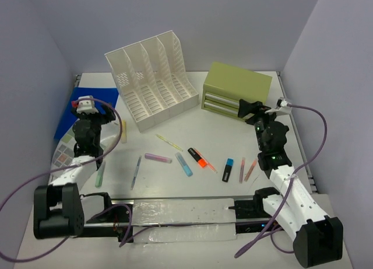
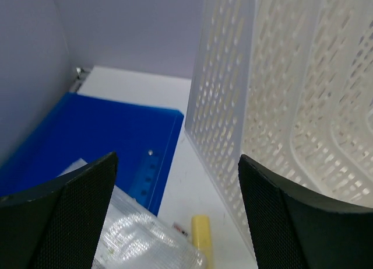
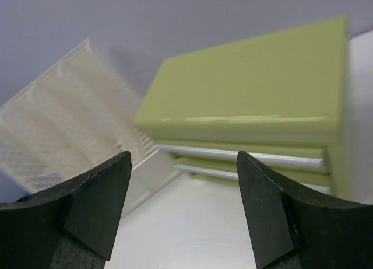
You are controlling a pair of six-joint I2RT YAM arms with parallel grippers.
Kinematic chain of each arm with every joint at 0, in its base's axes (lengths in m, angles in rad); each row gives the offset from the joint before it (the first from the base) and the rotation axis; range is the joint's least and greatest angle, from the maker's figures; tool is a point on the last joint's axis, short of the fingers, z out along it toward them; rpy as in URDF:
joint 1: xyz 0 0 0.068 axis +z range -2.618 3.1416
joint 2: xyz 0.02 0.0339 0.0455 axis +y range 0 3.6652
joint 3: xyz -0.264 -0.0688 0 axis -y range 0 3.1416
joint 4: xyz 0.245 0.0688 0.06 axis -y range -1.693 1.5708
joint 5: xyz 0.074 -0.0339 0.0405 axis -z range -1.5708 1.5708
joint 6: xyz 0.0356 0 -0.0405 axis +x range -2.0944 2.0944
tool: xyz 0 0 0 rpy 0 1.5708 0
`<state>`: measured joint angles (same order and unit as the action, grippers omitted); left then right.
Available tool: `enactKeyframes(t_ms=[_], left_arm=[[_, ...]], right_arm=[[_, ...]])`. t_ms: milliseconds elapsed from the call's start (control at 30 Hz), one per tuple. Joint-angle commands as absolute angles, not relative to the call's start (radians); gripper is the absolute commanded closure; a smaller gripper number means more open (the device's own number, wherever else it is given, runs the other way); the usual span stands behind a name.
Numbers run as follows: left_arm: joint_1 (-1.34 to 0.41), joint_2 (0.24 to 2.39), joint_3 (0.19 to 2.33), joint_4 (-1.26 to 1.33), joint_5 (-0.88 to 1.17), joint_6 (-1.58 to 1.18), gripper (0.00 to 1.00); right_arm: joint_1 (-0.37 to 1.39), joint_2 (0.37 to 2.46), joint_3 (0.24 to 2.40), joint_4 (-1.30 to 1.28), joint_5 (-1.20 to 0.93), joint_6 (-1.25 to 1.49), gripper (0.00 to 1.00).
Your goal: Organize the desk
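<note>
The white desk (image 1: 218, 135) carries several pens and highlighters strewn across its middle, among them a purple pen (image 1: 158, 157), a blue highlighter (image 1: 184, 164), an orange highlighter (image 1: 198, 157) and a black-and-blue marker (image 1: 227, 170). My left gripper (image 1: 93, 105) is open and empty above the blue folder (image 1: 87, 108). In the left wrist view the gripper (image 2: 176, 164) frames the folder (image 2: 87, 140), a clear plastic sleeve (image 2: 140, 234) and a yellow highlighter (image 2: 201, 237). My right gripper (image 1: 247, 109) is open and empty just in front of the olive-green drawer box (image 1: 236, 88), which also shows in the right wrist view (image 3: 250, 100) beyond the gripper (image 3: 182, 158).
A white slotted file rack (image 1: 152, 76) stands at the back centre, close to the right of the left gripper (image 2: 280, 94). A sleeved sheet with coloured patches (image 1: 64, 152) lies at the left. A clear tray (image 1: 183, 219) lies at the near edge between the arm bases. Walls enclose three sides.
</note>
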<state>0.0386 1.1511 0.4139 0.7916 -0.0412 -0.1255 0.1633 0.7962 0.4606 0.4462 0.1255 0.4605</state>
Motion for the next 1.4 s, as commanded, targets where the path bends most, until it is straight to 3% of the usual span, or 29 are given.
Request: enactKeyframes(t_ms=[0,167,300,600,800,1367], left_arm=[[0.043,1.087,0.503,0.467,-0.033,-0.021,0.09],[0.044,1.07,0.545,0.246,-0.031,0.052,0.09],[0.047,1.075,0.526,0.252,-0.073,0.062,0.09],[0.049,1.081,0.532,0.259,-0.026,0.047,0.1],[0.05,1.092,0.536,0.256,-0.025,0.047,0.1],[0.061,1.095,0.538,0.252,-0.009,0.049,0.1]], right_arm=[[0.196,0.818,0.461,0.343,0.037,0.766,0.21],[0.196,0.929,0.391,0.615,-0.063,1.101,0.23],[0.206,1.033,0.373,0.73,-0.006,1.235,0.27],[0.237,1.111,0.332,0.775,0.281,1.278,0.29],[0.234,1.201,0.374,0.788,0.334,1.288,0.36],[0.214,1.367,0.45,0.838,0.395,1.281,0.38]])
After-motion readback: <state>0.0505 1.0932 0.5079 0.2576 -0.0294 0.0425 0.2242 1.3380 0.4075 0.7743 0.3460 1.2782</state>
